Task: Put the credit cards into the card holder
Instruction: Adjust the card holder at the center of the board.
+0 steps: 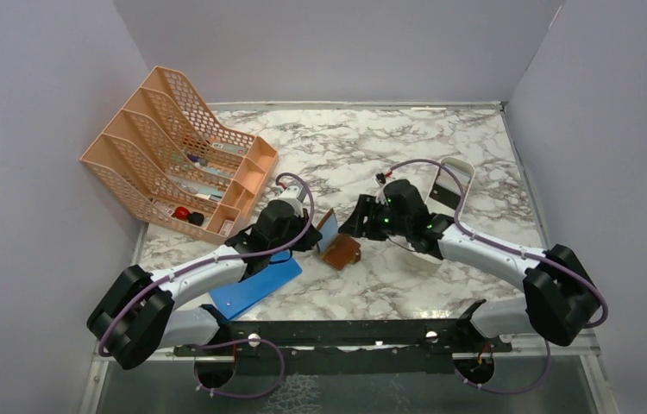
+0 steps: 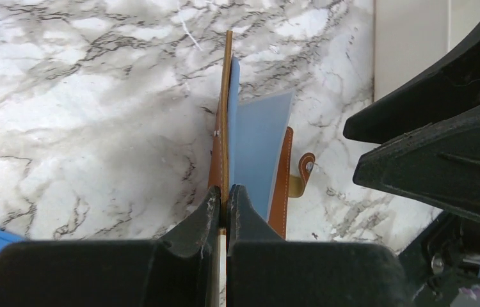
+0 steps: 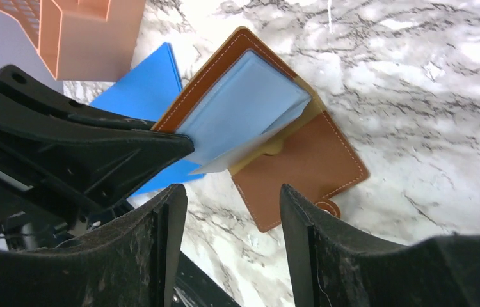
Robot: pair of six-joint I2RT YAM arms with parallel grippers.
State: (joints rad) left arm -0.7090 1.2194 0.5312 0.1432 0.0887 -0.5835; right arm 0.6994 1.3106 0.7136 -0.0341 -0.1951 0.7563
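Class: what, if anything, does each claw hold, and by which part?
The left claw pinches the card holder by the edge of its raised cover. The right claw is open and holds nothing.

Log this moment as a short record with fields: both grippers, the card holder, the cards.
left gripper: shut on the edge of the card holder's raised cover
right gripper: open, empty, close beside the card holder
card holder: open on the table; one cover held up, the other lying flat
light blue leaves: fanned out inside the card holder; whether a card is among them cannot be told
dark card: at the white tray, untouched
blue board: flat by the left arm
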